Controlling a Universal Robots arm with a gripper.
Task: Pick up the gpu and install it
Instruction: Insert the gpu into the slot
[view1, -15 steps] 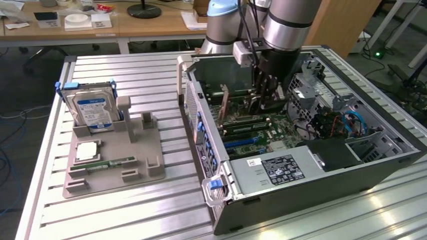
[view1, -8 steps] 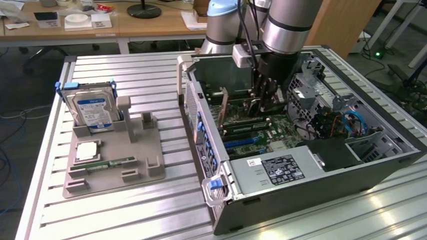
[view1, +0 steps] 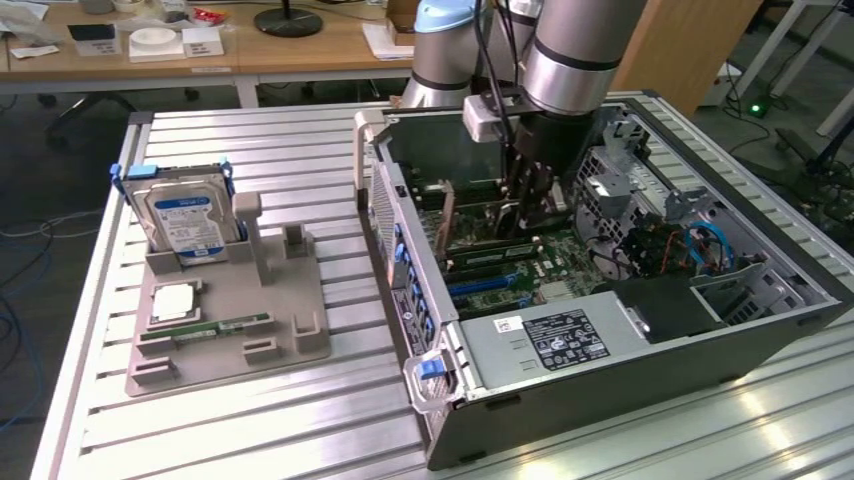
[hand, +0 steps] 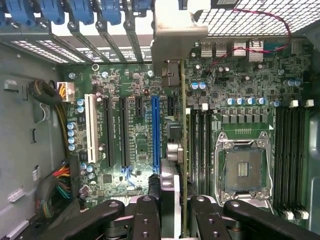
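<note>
gpu: seen edge-on inside the computer case, standing over the motherboard, with its metal bracket toward the rear wall and the blue clips
Fingers: partly closed, one on each face of the card and clamping it; they hold nothing else
Gripper: reaches low into the case in the exterior view, well away from the back wall
Card against the board: its line runs just beside the long blue slot, on the side of the CPU socket; I cannot tell whether the lower edge touches any slot
Outside the case: the hard drive stands upright in the grey holder and the memory stick lies flat in it, well apart from the work
Risk, alignment: a card slightly off its slot would likely jam or press on the neighbouring parts
Risk, bracket: the bracket could catch on the rear wall and tilt the card
Risk, grip: the card is thin and held by its faces, so it may slip or pivot if pushed hard
</note>
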